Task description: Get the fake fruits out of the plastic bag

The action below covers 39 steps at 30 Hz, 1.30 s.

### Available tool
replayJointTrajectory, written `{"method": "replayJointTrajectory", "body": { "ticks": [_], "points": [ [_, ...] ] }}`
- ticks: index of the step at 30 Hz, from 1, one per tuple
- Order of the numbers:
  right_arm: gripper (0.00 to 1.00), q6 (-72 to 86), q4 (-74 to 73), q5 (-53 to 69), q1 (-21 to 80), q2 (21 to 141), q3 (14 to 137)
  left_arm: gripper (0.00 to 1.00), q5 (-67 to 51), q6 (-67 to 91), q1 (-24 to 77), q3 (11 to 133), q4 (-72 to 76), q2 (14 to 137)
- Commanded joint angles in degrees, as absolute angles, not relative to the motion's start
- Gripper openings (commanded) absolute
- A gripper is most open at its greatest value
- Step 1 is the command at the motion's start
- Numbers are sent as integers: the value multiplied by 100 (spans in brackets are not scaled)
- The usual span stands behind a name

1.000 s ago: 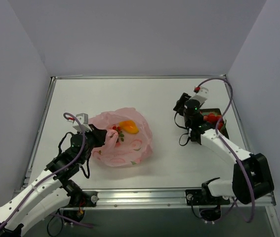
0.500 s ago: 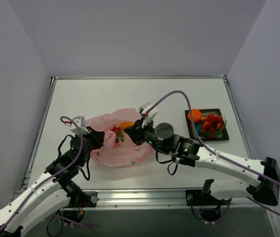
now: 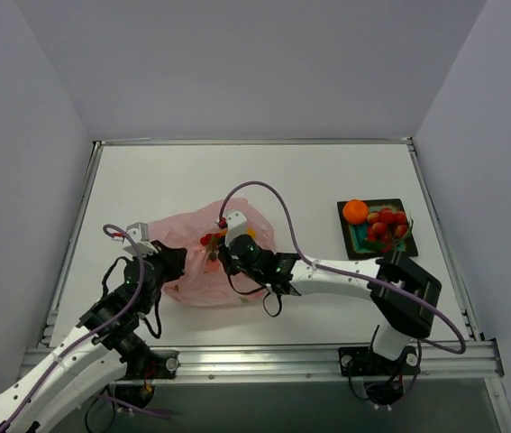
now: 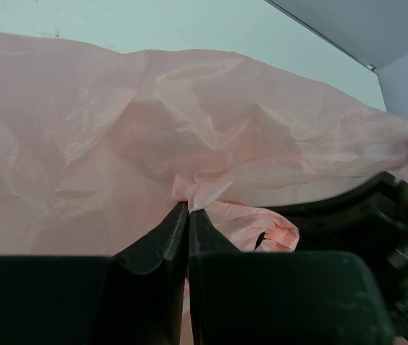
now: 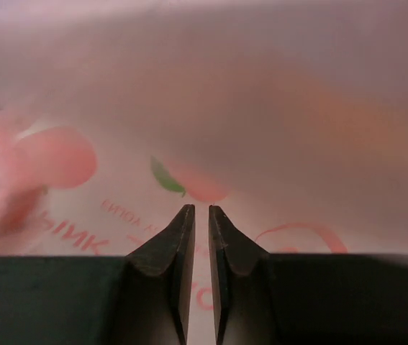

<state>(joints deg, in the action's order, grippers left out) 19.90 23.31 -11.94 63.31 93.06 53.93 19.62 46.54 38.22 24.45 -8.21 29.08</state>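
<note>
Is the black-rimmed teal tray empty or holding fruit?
Not empty: the black-rimmed teal square tray holds a glossy orange plastic ball and a bunch of red round berries.

**Printed matter on the plastic bag, right wrist view.** The only writing visible stands on the pink plastic bag (image 5: 275, 108). At lower left runs a slanted row of large red letters (image 5: 67, 233), blurred, of which "INK" can just be made out. Above it lies a smaller red line (image 5: 121, 208), too blurred to read. Curved red strokes (image 5: 301, 233) at lower right form no legible character. In the top and left wrist views, nothing on the bag can be read.
</note>
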Motion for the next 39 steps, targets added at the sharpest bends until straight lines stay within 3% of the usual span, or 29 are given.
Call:
{"method": "replayJointTrajectory", "body": {
  "ticks": [1,2,5,11,19,25,26,28,29,31,39],
  "points": [
    [12,2381,3224,-1582,5977,9762,5660,2,2127,4737,3788,2505,-1002,2725],
    [15,2443,3304,-1626,5959,9869,5747,2,2127,4746,3788,2496,-1063,2690],
    [36,2697,3594,-1968,5959,10265,5871,2,2127,4781,3788,2417,-1169,2558],
    [61,3164,4271,-2347,5959,10827,5994,2,2066,4992,3788,2171,-1248,2452],
    [65,3103,4324,-2224,5950,11706,6538,2,2118,4975,3788,2118,-1292,2417],
    [45,2901,4149,-2312,5950,11909,6662,2,2136,4966,3788,2118,-1301,2470],
    [29,2874,4131,-2294,5950,11883,6645,2,2144,4957,3788,2109,-1301,2461],
    [9,2813,4140,-2294,5959,11743,6592,2,2162,4948,3788,2101,-1231,2478],
    [5,2769,4166,-2268,5968,11673,6548,2,2162,4948,3797,2092,-1196,2505],
    [0,2672,4341,-2189,6011,11409,6364,2,2162,4940,3788,2109,-1099,2601],
    [0,2188,4316,-1617,6143,10242,5705,2,2259,4843,3788,2258,-651,3005]
  ]
}}
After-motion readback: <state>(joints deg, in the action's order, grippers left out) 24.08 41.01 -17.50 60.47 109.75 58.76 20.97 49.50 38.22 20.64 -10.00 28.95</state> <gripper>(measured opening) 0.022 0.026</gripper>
